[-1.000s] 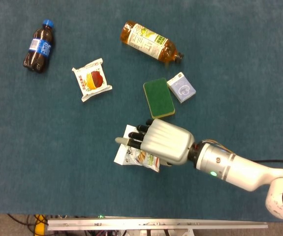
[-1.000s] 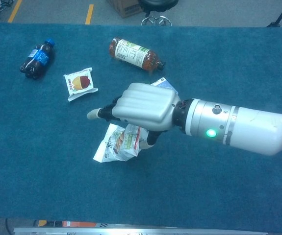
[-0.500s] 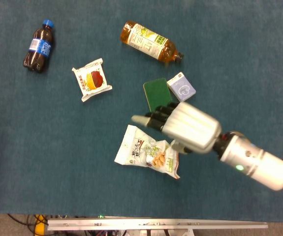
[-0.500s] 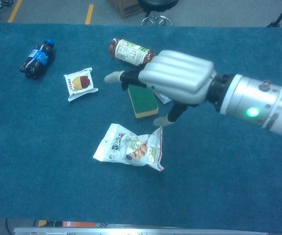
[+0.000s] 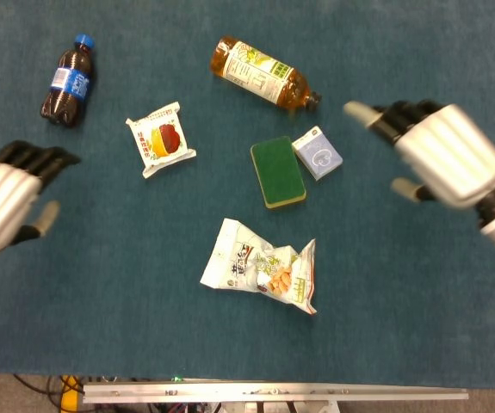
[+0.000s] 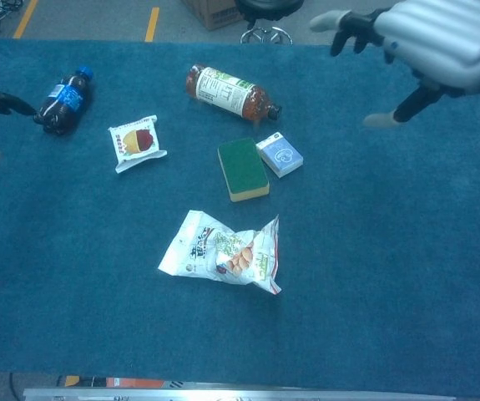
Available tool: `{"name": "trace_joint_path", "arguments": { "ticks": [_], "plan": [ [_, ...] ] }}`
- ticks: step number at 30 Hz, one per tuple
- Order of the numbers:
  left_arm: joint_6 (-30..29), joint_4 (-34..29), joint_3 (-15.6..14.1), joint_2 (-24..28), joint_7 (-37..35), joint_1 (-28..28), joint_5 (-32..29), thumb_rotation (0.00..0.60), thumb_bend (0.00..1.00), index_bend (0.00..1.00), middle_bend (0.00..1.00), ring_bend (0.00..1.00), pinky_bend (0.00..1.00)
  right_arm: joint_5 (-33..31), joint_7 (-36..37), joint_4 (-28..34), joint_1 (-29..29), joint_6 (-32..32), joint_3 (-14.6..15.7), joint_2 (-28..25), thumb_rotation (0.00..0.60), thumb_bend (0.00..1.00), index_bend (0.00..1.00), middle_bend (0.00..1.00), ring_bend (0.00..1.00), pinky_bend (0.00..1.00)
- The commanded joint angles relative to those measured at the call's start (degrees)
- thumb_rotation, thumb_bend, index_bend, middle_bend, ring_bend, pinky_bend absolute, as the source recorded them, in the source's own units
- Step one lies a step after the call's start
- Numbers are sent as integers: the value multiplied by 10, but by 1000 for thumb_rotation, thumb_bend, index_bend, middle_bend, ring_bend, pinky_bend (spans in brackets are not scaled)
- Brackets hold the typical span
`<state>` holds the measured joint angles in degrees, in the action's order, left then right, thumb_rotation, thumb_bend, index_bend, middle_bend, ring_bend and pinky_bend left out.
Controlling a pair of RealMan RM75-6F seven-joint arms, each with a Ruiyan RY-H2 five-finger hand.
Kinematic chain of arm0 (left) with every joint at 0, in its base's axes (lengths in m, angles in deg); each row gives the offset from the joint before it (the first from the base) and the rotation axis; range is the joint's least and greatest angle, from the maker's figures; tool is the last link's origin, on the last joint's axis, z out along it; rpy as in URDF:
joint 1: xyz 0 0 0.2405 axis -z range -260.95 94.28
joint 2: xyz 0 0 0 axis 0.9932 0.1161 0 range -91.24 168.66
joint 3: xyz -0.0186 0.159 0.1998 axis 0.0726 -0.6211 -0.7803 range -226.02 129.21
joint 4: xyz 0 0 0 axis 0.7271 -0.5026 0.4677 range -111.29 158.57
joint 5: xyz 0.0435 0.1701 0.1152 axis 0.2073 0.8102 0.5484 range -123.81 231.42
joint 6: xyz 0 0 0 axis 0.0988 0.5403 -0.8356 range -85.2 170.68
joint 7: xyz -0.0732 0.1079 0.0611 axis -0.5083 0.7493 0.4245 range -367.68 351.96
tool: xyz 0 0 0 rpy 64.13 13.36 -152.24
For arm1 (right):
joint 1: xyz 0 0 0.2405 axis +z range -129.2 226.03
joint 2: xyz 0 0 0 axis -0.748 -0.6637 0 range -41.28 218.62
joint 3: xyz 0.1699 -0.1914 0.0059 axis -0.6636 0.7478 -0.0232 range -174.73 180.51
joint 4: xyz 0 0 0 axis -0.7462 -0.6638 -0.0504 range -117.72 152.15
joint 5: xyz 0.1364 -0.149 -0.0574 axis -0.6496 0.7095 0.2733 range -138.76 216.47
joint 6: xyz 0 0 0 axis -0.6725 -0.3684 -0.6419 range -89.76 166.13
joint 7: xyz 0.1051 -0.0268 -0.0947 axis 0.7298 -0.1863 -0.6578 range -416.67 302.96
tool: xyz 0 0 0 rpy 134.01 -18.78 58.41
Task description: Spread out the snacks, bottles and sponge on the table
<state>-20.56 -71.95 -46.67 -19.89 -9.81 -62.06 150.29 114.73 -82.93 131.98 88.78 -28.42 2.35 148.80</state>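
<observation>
Now that the right hand (image 5: 441,151) has let go of the snack bag (image 5: 262,268) and pulled away to two o'clock, fingers spread and empty, while the left hand (image 5: 6,200) comes in at nine o'clock equally spread, the sponge (image 5: 278,171) touching the small blue packet (image 5: 318,152) looks like the last crowding to separate.

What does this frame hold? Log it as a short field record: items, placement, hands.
bottles: cola bottle far left; tea bottle top centre, both lying down
snacks: white packet; big bag nearest the robot; blue box
sponge: sponge green side up, right beside the blue box
left hand: left hand empty, fingers apart
right hand: right hand empty, fingers apart
</observation>
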Motion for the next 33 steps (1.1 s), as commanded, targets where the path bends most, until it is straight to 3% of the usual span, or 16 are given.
{"name": "trace_joint_path", "arguments": {
  "ticks": [1, 7, 11, 16, 21, 33],
  "plan": [
    [77, 12, 10, -27, -10, 63, -5, 600, 469, 124, 126, 129, 180, -2, 9, -4, -20, -11, 0, -17, 600, 120, 0, 289, 296, 441],
    [181, 49, 28, -68, 1, 136, -54, 600, 469, 18, 16, 12, 156, 14, 14, 0, -44, -16, 8, -36, 600, 121, 0, 289, 296, 441],
    [235, 88, 35, -98, 23, 172, -93, 600, 466, 0, 0, 0, 149, 24, 19, 3, -59, -22, 9, -45, 600, 120, 0, 289, 296, 441],
    [299, 141, 47, -137, 61, 214, -160, 600, 362, 0, 0, 0, 149, 35, 24, 6, -73, -23, 7, -53, 600, 120, 0, 289, 296, 441],
    [336, 181, 55, -174, 102, 250, -220, 600, 246, 0, 0, 0, 149, 42, 34, 1, -83, -23, 3, -55, 600, 121, 0, 290, 296, 441],
    [363, 233, 32, -230, 173, 299, -311, 600, 241, 13, 0, 1, 149, 58, 65, -16, -102, -16, -5, -59, 600, 120, 0, 291, 296, 441]
  ]
}}
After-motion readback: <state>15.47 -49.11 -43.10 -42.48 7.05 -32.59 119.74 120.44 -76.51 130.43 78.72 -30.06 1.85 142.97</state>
